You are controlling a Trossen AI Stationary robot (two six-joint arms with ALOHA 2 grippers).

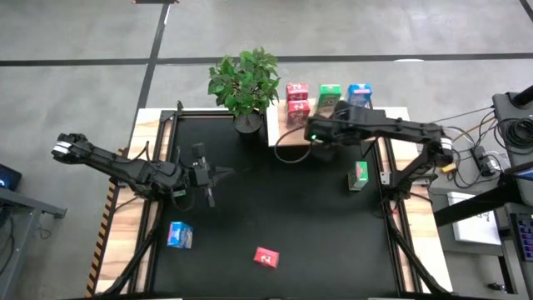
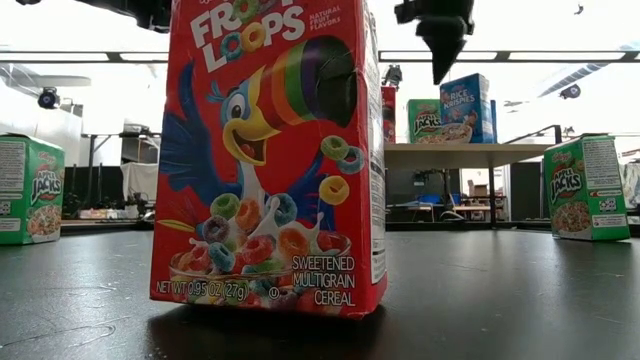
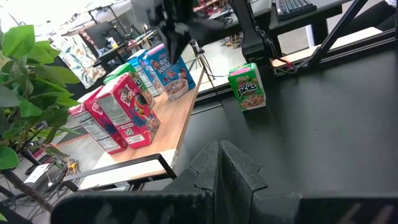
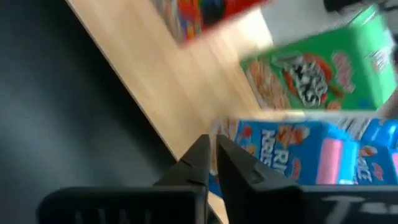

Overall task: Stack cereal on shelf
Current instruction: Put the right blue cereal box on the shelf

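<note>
The shelf (image 1: 283, 140), a pale wood plank, lies at the table's far right side. On it stand red (image 1: 296, 100), green (image 1: 329, 94) and blue (image 1: 359, 93) cereal boxes. My right gripper (image 1: 316, 140) hangs shut above the shelf's near edge, in front of the blue box (image 4: 298, 149), with nothing between its fingers (image 4: 202, 155). Loose boxes stand upright on the black table: a green one (image 1: 359, 175), a blue one (image 1: 179, 235) and a red one (image 1: 266, 257). My left gripper (image 3: 219, 152) waits shut over the table's left half, empty.
A potted plant (image 1: 246, 83) stands at the far edge, left of the shelf. The low view shows the red box (image 2: 270, 160) close up, green boxes left (image 2: 30, 190) and right (image 2: 585, 188) of it, and my right gripper (image 2: 440, 45) above the shelf.
</note>
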